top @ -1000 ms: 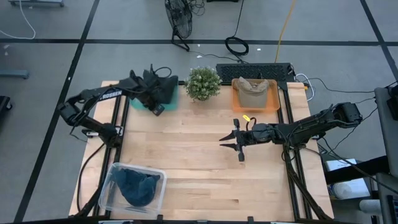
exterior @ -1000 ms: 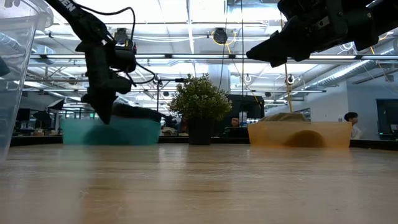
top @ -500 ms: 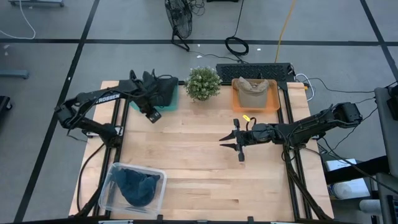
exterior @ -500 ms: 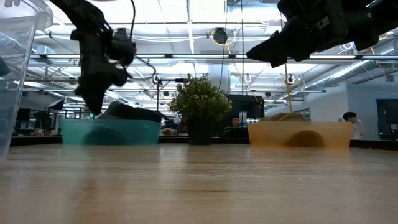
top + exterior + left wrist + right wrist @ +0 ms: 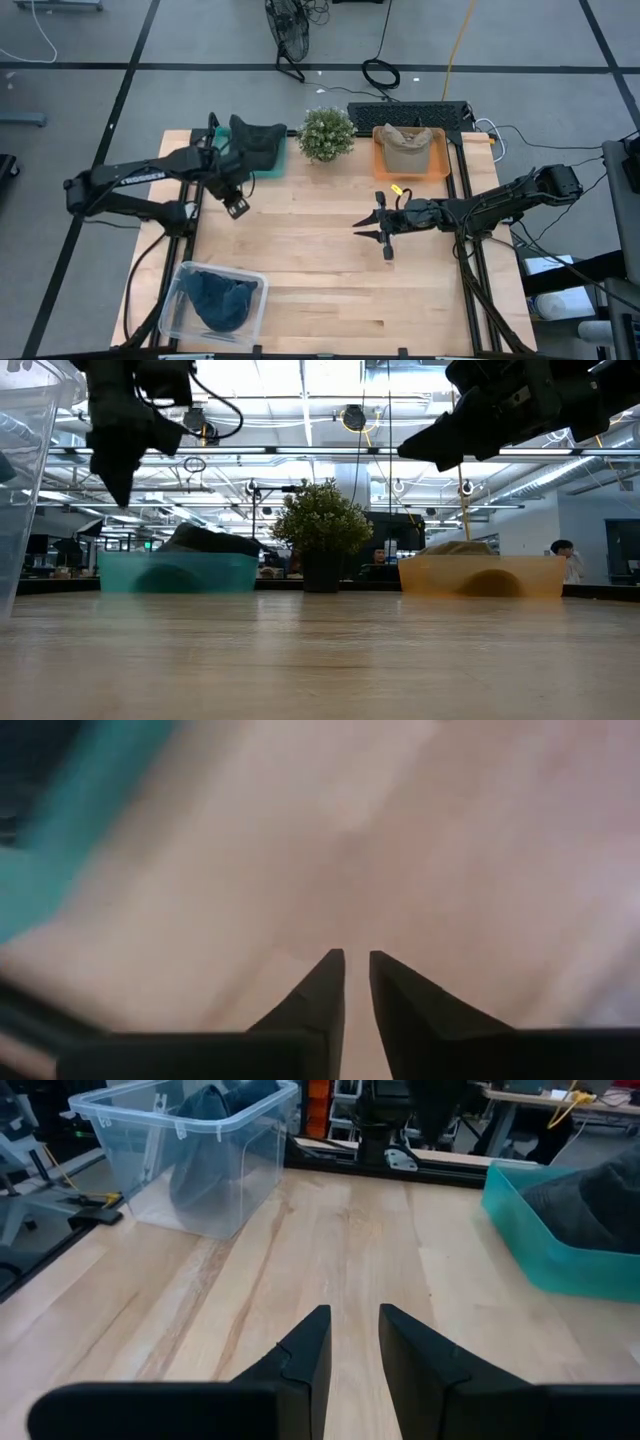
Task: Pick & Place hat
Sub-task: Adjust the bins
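- Clear plastic bin (image 5: 215, 300), lower left of the high view: holds a dark blue hat (image 5: 218, 298). The right wrist view shows its see-through walls and lid clips; in the low view it is only an edge at the far left.
- Left claw (image 5: 238, 206), left of centre in the high view: it hangs above bare counter (image 5: 320, 260), just below the teal tray (image 5: 271, 165). Its wrist view shows two dark fingers (image 5: 318, 995) standing close with a thin slit between and nothing held. Judgement: released, empty, clear of the tray.
- Teal tray, upper left of centre: a dark hat (image 5: 255, 140) lies in it, draped over the rim. The low view shows the hat mounded above the tray wall, which the overhead does not convey. Judgement: a bin or tray per hat suggests sorting, with this hat likely placed here.
- Potted plant (image 5: 326, 133), upper centre: stands between the two trays, touching neither so far as can be told.
- Orange tray (image 5: 438, 160), upper right of centre: holds a tan cap (image 5: 406, 147), its crown rising above the rim.
- Right claw (image 5: 377, 229), right of centre: waits above the middle of the counter, fingers (image 5: 300, 1350) slightly apart, nothing between them. Only the low view confirms it is raised well off the surface.
- A person (image 5: 566, 560) shows far back at the right of the low view, well apart from the counter.
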Robot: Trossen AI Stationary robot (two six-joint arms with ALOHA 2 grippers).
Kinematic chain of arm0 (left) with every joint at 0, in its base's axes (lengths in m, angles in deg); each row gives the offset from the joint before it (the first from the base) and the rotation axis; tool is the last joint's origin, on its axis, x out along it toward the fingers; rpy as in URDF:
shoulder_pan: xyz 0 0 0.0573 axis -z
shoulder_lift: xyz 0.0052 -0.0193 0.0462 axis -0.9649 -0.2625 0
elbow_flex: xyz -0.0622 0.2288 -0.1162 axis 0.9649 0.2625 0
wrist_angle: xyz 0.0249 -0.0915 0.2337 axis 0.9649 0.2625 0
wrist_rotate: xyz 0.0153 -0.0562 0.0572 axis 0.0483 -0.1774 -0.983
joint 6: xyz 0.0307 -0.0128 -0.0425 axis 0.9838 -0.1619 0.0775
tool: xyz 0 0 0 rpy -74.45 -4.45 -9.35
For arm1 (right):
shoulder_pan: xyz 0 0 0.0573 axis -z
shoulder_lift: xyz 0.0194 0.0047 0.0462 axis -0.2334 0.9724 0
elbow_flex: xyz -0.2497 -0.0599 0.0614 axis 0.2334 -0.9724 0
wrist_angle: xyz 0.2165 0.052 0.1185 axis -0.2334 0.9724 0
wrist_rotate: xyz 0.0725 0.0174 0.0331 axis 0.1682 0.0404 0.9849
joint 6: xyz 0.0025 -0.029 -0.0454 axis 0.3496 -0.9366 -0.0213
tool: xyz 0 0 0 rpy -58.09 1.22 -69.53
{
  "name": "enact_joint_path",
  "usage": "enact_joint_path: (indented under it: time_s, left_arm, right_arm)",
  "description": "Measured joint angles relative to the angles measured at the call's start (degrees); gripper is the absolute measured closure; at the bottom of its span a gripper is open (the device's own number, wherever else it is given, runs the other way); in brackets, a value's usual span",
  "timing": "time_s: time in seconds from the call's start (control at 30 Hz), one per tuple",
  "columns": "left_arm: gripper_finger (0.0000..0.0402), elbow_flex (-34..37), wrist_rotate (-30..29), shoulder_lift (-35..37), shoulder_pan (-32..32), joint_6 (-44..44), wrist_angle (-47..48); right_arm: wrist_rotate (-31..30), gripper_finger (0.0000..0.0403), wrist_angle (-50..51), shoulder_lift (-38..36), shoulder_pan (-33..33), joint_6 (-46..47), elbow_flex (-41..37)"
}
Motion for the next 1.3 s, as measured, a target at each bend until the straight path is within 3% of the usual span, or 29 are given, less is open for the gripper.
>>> enact_joint_path:
  time_s: [0.2, 0.37, 0.47, 0.73, 0.93, 1.3]
  left_arm:
    - [0.0375, 0.0, 12.52, 2.6, 14.87, -2.45, 0.84]
    - [0.0397, 0.0, 13.23, 4.93, 28.86, -7.36, -1.49]
    - [0.0387, 0.0, 11.05, 6.16, 34.93, -9.14, -4.11]
    - [0.0314, 0.0, 0.78, 7.33, 46.1, -10.52, -15.18]
    - [0.0299, 0.0, -1.23, 2.64, 54.2, -14.02, -12.89]
    - [0.0298, 0.0, -3.19, -1.81, 57.06, -15.88, -11.21]
  right_arm:
    - [0.02, 0.0328, 0.25, 0.0, 0.01, 0.64, 0.0]
    - [0.0, 0.0328, 0.25, 0.0, -0.01, 0.09, 0.0]
    - [0.0, 0.0328, 0.26, 0.0, 0.0, 0.23, 0.0]
    - [-0.02, 0.0328, -1.0, 0.0, 0.0, 1.03, 0.0]
    - [-0.03, 0.0328, -1.06, 0.0, -0.01, 1.03, 0.0]
    - [-0.04, 0.0328, -2.18, 0.0, 0.0, 1.08, 0.0]
